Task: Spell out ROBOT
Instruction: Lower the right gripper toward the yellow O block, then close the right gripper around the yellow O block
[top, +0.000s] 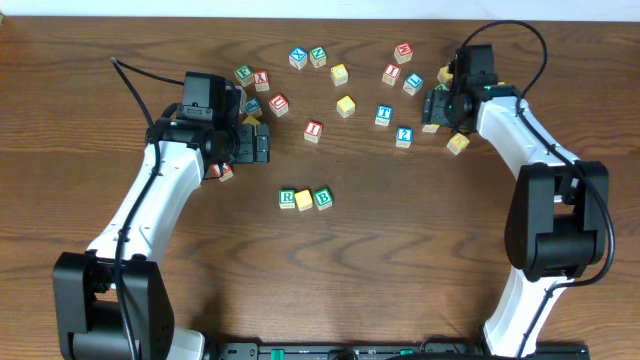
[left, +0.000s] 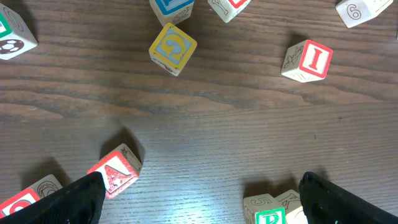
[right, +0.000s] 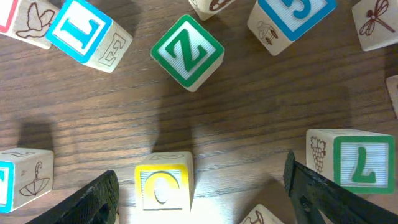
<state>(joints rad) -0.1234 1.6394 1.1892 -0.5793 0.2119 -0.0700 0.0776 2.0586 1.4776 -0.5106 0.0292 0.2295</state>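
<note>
On the table's middle, a green R cube (top: 287, 198), a yellow-topped cube (top: 304, 199) and a green B cube (top: 323, 198) stand in a row. The blue T cube (top: 384, 115) sits further back right. My right gripper (top: 432, 108) (right: 196, 186) is open at the back right. A yellow-lettered cube (right: 163, 185) stands between its jaws, close to the left finger (right: 93, 199), and is not gripped. My left gripper (top: 265, 143) (left: 200, 193) is open over bare wood. The R cube (left: 270, 211) lies by its right finger and a red A cube (left: 115, 171) by its left.
Loose cubes lie across the back: two yellow ones (top: 339, 73) (top: 346, 105), a red I (top: 313, 129), a blue 2 (top: 403, 136). In the right wrist view a green Z (right: 186, 53), a blue L (right: 81, 31) and a green L (right: 360, 163) ring the gripper.
</note>
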